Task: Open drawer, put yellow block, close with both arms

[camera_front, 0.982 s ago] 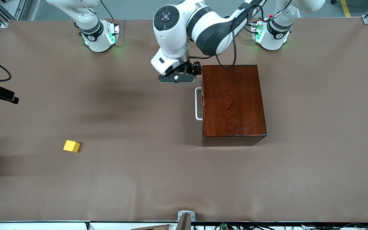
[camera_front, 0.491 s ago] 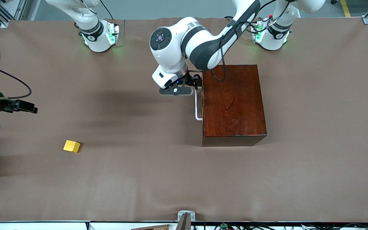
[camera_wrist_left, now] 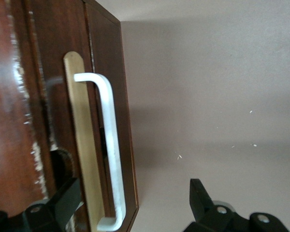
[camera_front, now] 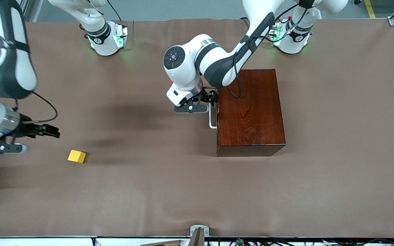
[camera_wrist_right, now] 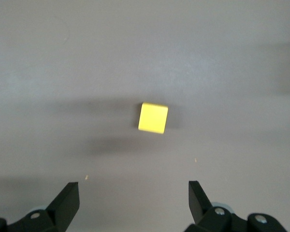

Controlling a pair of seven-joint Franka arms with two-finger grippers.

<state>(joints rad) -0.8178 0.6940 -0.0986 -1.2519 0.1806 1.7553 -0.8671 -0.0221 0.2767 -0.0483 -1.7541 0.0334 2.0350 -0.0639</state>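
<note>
The dark reddish-brown wooden box stands mid-table with its drawer shut. The white bar handle faces the right arm's end of the table. My left gripper is open at the drawer front. In the left wrist view its fingers straddle one end of the handle without touching it. The yellow block lies on the table toward the right arm's end. My right gripper hovers open above the table close to the block. The block lies ahead of the right gripper, clear of its fingertips.
Brown matting covers the table. Both arm bases stand along the edge farthest from the front camera. A small metal bracket sits at the nearest edge.
The left gripper has slid along the drawer front toward the front camera and now straddles the handle. The right arm has swung in from its end of the table toward the yellow block.
</note>
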